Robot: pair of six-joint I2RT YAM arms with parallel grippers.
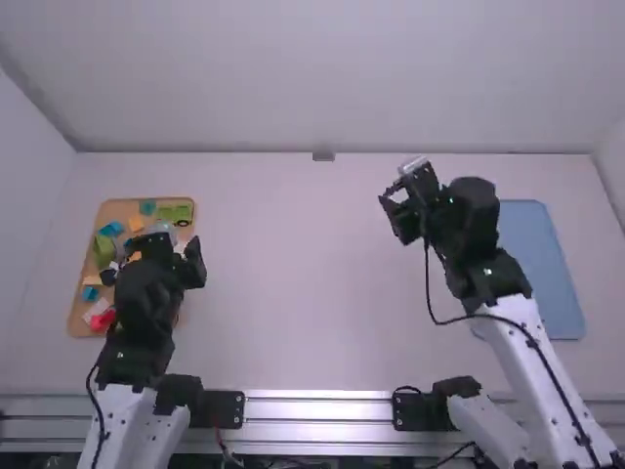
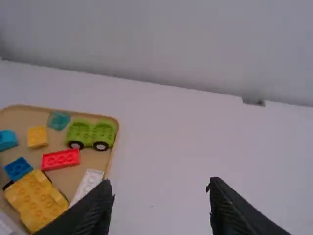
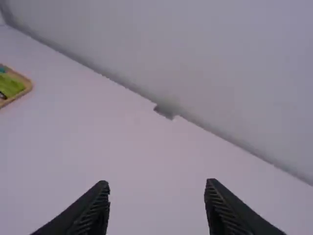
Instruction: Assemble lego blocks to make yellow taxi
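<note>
My left gripper (image 1: 174,246) is above the right part of the wooden tray (image 1: 119,209); in the left wrist view the left gripper (image 2: 159,191) stands open, nothing between its fingers. Over bare table at the right, my right gripper (image 1: 400,184) is held up; the right wrist view has the right gripper (image 3: 155,191) open and without any block. Inside the tray lie a yellow block assembly (image 2: 35,199), a red brick (image 2: 60,159), a small yellow brick (image 2: 37,137), a blue brick (image 2: 18,168), a white brick (image 2: 88,185) and a green piece with black wheels (image 2: 92,133).
A blue mat or tray (image 1: 543,264) lies on the right side, partly behind the right arm. White walls border the table (image 1: 293,283), with a small grey object (image 1: 323,155) at its far edge. More loose blocks fill the tray's left part.
</note>
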